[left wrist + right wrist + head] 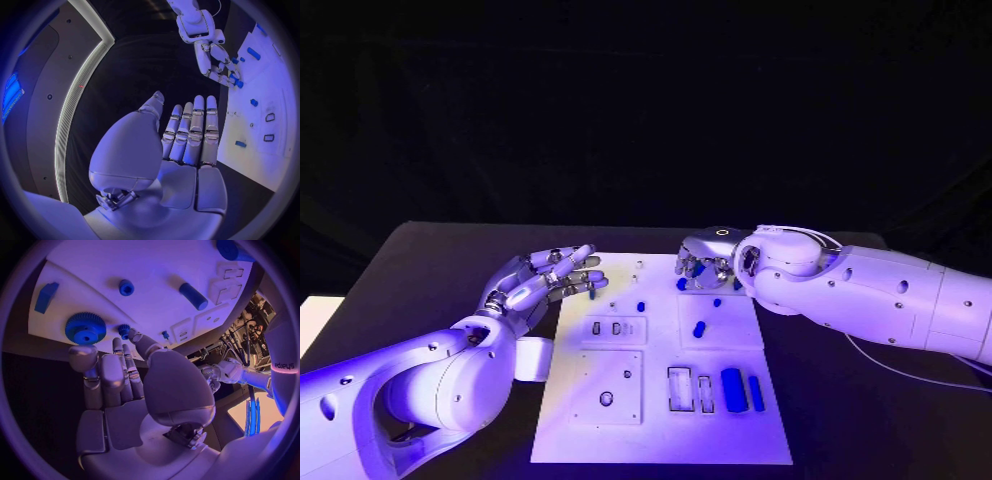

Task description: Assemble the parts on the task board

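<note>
task board [661, 420] on black table [430, 270]

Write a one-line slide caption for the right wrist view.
Right hand hovers mostly closed over the white task board, near a large blue gear.

both hands [548, 280] [707, 262] over task board [661, 440]

The flat white task board [661, 420] lies on the black tabletop [430, 260]. Its small parts are blue — a toothed blue gear [85, 328], a blue cylinder peg [194, 296], a blue rectangular block [47, 296]. Both arms are white; the silver left robot hand [548, 280] and silver right robot hand [710, 262] are metallic.
</note>
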